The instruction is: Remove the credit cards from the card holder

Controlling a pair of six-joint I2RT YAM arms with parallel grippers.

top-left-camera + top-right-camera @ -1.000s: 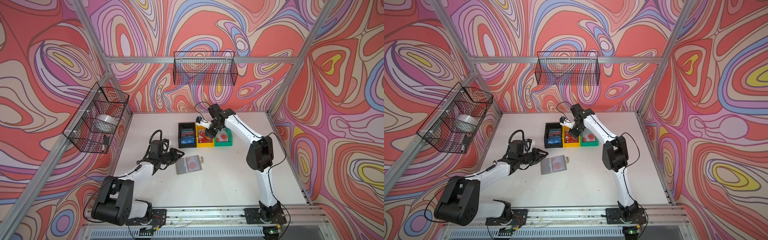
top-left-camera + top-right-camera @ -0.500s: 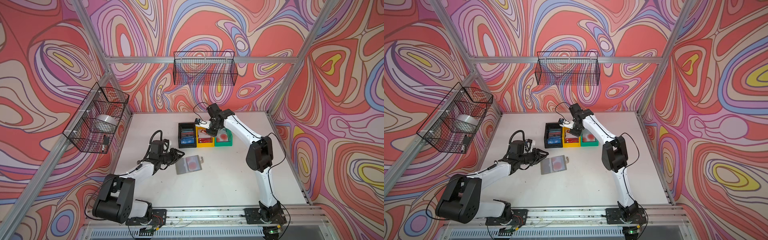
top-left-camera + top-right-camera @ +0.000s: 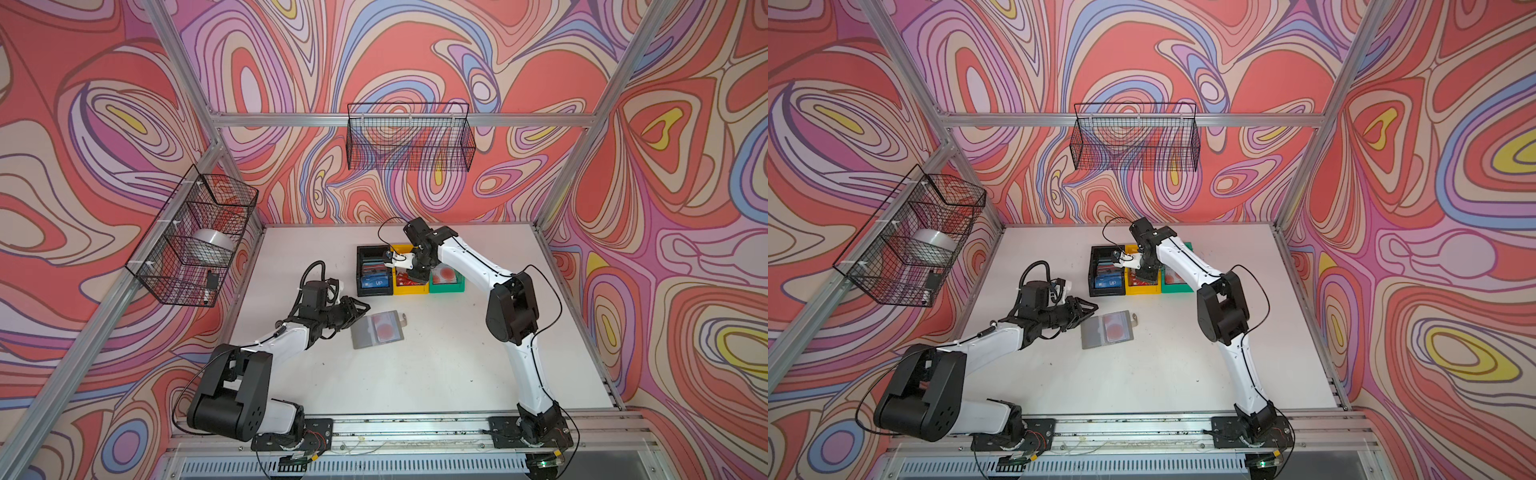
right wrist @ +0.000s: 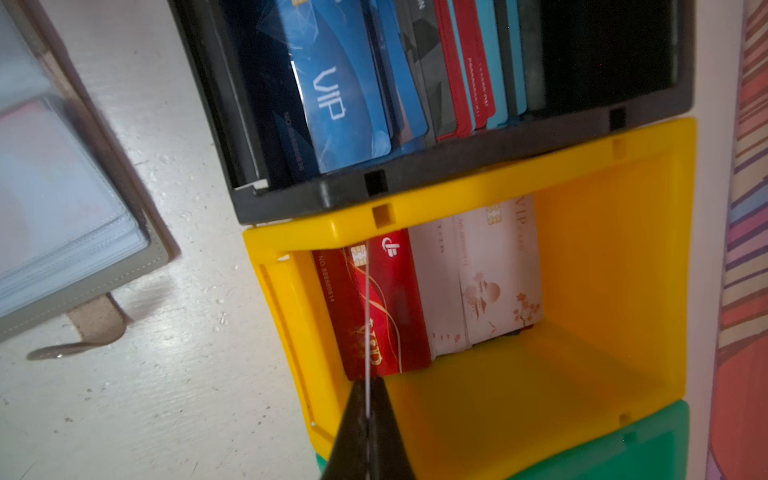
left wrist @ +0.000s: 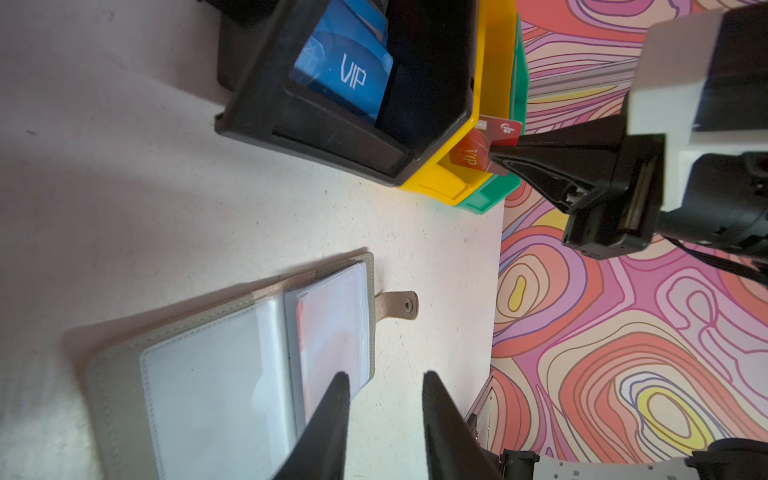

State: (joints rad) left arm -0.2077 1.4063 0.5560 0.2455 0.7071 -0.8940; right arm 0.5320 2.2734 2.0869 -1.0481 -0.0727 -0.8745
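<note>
One red card (image 5: pixel 467 153) pinched — three bins (image 3: pixel 410 288).

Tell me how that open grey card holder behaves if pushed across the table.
The flat grey folding card holder lies open on the white table, so it would probably slide rather than tip. Its stacked translucent sleeves look floppy and may fan or lift.

Card holder (image 3: pixel 365 336) open on table (image 3: pixel 415 374), row of three bins (image 3: pixel 410 289) behind it, credit cards (image 3: pixel 376 282) inside bins
</note>
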